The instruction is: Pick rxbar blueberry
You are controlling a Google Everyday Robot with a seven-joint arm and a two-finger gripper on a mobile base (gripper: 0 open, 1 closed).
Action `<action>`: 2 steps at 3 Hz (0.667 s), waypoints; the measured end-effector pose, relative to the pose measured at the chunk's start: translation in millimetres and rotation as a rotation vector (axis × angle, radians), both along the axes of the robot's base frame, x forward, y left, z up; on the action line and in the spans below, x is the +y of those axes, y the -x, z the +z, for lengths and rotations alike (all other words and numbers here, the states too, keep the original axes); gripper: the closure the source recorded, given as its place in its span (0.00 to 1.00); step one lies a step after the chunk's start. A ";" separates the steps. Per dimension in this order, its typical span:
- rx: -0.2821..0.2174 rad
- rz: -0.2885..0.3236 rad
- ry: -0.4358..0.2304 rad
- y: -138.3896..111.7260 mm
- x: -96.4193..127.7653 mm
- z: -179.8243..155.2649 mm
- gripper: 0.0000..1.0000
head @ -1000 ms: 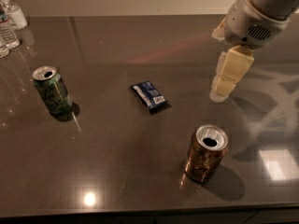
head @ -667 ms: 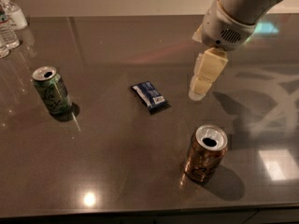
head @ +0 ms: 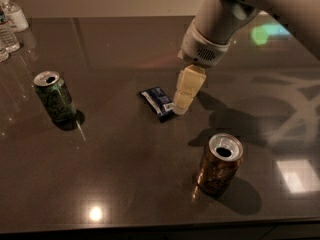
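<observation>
The rxbar blueberry (head: 157,102) is a small flat dark blue bar with white label patches, lying on the dark table near the middle. My gripper (head: 182,105) comes down from the upper right on a white arm; its cream-coloured fingers hang just at the bar's right end, still well above it. The bar still lies flat on the table.
A green can (head: 54,97) stands at the left. A brown-gold can (head: 219,163) with an open top stands at the front right of the bar. Clear bottles (head: 10,24) stand at the far left back corner. The table's front edge (head: 150,229) runs along the bottom.
My gripper has moved left and down, from the right side of the table to the bar's right end. The bar and both cans have not moved.
</observation>
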State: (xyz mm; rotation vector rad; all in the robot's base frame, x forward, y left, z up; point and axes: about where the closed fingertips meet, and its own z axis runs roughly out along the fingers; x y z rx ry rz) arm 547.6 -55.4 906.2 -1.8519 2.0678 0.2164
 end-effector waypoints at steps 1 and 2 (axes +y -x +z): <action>0.050 0.003 -0.033 -5.9 18.7 -22.0 0.00; 0.097 -0.020 -0.075 -9.7 29.3 -37.7 0.00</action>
